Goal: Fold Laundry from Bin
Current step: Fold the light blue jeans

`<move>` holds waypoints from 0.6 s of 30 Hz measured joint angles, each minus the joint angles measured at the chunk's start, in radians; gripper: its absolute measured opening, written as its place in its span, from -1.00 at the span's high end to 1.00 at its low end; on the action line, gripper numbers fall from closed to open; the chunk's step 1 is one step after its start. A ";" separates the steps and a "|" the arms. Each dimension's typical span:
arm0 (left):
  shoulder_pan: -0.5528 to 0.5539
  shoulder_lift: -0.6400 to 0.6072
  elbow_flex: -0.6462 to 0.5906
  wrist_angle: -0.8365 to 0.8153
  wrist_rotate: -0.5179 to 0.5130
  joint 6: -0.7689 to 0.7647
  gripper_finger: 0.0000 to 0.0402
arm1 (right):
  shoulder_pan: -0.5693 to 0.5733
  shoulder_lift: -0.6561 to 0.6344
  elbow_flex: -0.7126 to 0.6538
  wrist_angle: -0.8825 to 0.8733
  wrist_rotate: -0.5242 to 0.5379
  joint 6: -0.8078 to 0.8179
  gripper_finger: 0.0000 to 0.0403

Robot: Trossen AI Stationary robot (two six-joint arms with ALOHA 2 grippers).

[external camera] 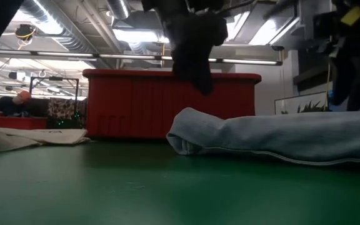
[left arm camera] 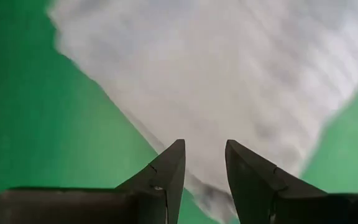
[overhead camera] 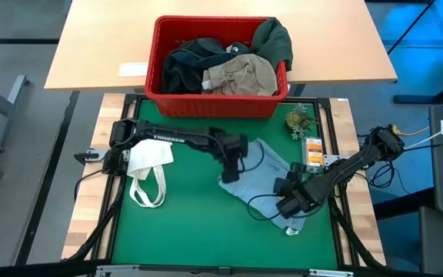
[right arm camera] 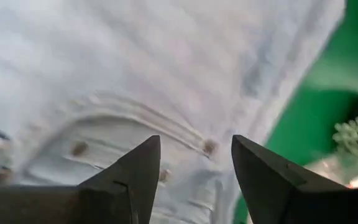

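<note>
Light blue jeans (overhead camera: 268, 181) are spread on the green worktop (overhead camera: 191, 223) at centre. Over their 10 o'clock edge the left end effector (overhead camera: 234, 163) is held, fingers parted, nothing gripped — at their 4 o'clock side the right end effector (overhead camera: 287, 206) is poised, jaws wide. Remaining laundry (overhead camera: 221, 65) is heaped in the red bin (overhead camera: 154, 73) at 12 o'clock.

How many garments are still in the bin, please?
3 visible in the bin: a black one on the left, a khaki one in the middle, a dark green one over the right rim. More may lie beneath.
</note>
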 joint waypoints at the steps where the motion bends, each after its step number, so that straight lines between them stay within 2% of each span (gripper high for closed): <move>1: -0.014 0.000 0.000 -0.015 -0.002 0.001 0.45 | 0.000 0.000 0.000 0.028 -0.001 -0.011 0.01; 7: -0.077 0.006 0.000 -0.034 -0.011 0.001 0.45 | 0.000 0.000 -0.029 0.248 -0.078 -0.078 0.01; 11: -0.107 0.028 -0.015 -0.012 -0.068 0.001 0.45 | 0.000 0.000 -0.073 0.363 -0.140 -0.083 0.01; 18: -0.108 0.038 -0.153 0.087 -0.090 0.000 0.45 | 0.000 0.014 -0.154 0.425 -0.160 -0.048 0.01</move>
